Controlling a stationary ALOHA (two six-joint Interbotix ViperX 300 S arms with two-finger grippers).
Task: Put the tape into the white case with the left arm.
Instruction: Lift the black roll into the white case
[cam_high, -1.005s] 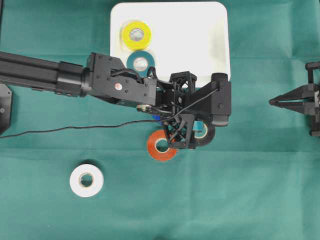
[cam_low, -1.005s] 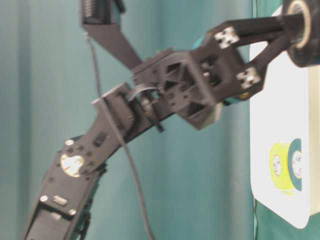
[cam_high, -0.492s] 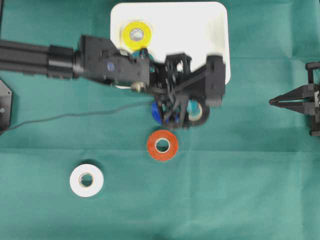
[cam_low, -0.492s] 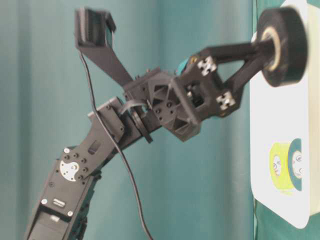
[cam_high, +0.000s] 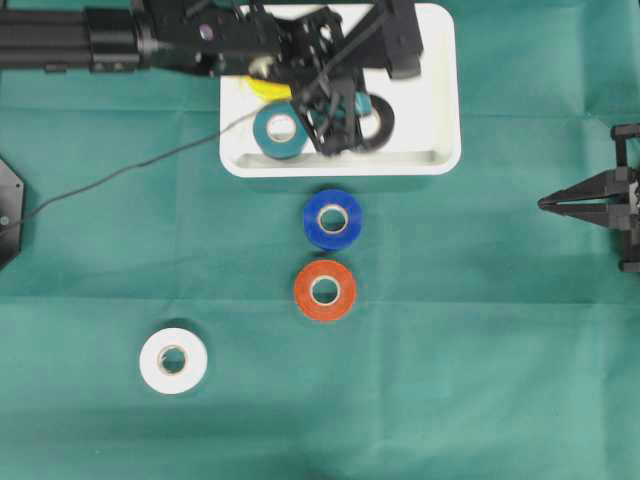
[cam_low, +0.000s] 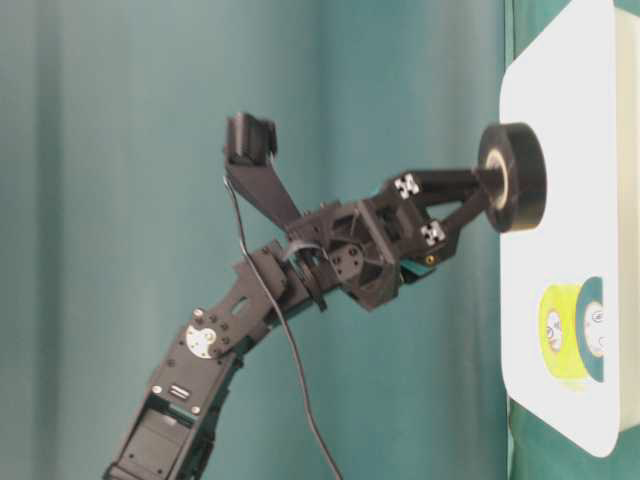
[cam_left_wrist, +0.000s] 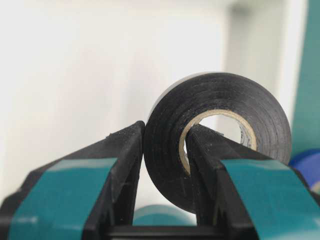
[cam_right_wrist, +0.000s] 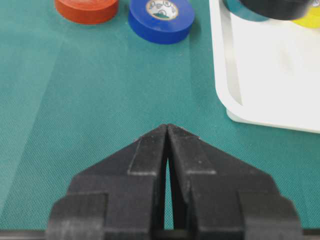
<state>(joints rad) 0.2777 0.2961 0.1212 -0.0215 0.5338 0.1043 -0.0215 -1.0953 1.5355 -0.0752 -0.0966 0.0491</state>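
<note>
Swung from above desk to over case (cam_high: 430, 100), left end effector (cam_left_wrist: 165, 150) still clenching black tape (cam_left_wrist: 220, 140); moving on, lowering and release left.

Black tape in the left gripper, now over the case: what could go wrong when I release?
The black tape is pinched through its wall on edge by the left gripper, so it might roll or tip inside the white case. It hangs close to the teal roll and could land on it.
</note>
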